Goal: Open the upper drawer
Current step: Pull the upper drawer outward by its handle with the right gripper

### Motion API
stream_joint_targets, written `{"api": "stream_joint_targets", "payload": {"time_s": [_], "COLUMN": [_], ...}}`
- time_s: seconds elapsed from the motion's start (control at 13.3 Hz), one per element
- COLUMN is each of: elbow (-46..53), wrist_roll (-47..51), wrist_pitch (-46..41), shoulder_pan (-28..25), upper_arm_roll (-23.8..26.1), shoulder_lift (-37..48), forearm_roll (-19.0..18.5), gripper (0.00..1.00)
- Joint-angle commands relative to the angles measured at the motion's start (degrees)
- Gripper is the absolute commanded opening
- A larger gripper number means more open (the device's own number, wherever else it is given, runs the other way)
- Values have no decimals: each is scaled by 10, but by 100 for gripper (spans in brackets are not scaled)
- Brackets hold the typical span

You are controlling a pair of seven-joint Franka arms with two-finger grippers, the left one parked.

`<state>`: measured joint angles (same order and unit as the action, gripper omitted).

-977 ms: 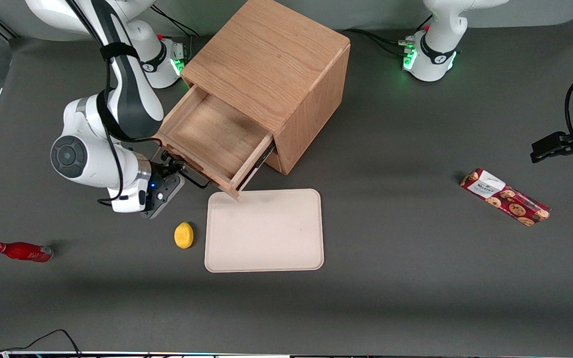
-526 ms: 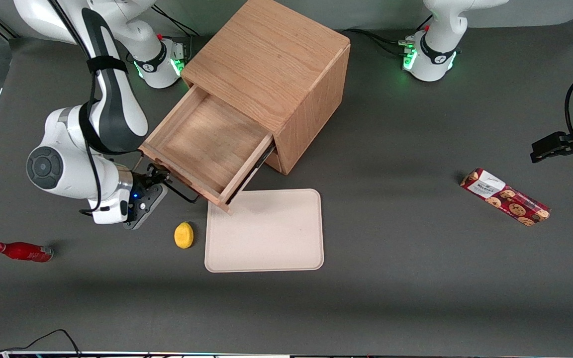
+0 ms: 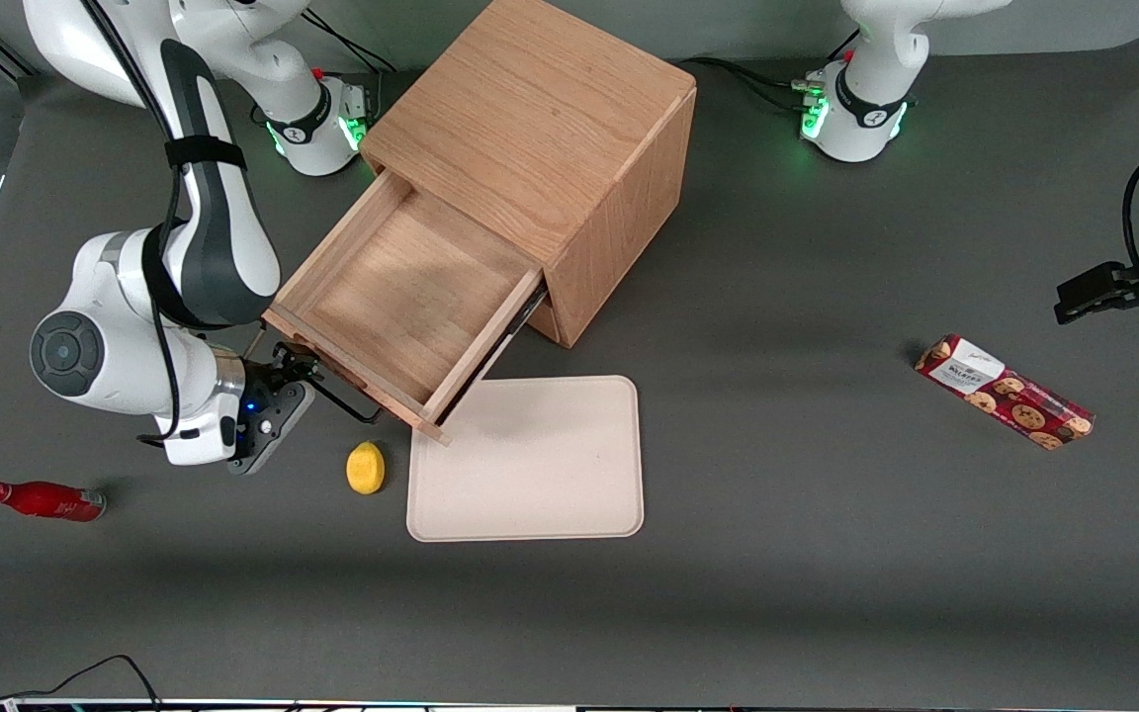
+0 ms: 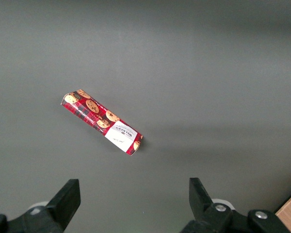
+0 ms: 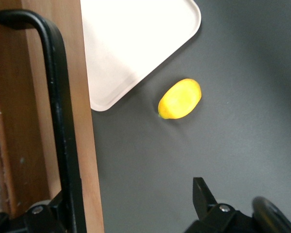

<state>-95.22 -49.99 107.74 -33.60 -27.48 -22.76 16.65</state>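
At the working arm's end of the table, gripper (image 3: pixel 301 381) level with the black bar handle (image 5: pixel 63 126), fingers spread apart, one finger (image 5: pixel 206 201) well clear of the bar, the other against it. Beside it, upper drawer (image 3: pixel 401 302) pulled far out of the oak cabinet (image 3: pixel 540 129), front panel facing the gripper, travel axis slanting toward the front camera, its near corner overhanging the beige tray (image 3: pixel 530 465).

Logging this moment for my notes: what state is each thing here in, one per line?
Upper drawer: pulled far out, empty inside.
Handle: one finger of the hand on each side of the bar.
Hand: at the handle, open.
Tray: flat on the table, nothing on it.
Lemon: on the table beside the tray.
Bottle: lying on its side.
Cookie pack: lying flat.
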Motion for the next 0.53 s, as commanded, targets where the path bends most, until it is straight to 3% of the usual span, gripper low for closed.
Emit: {"api": "stream_joint_targets", "payload": {"time_s": [0.0, 0.23, 0.45], "elbow": [74, 162, 140], "wrist_roll": [24, 225, 431], "wrist_pitch": [-40, -170, -258], "shoulder_pan": [-1, -1, -2], "upper_arm_roll": [-19, -19, 6], "shoulder_lift": [-2, 3, 75], "forearm_roll": [8, -33, -43], "gripper": [100, 100, 100]}}
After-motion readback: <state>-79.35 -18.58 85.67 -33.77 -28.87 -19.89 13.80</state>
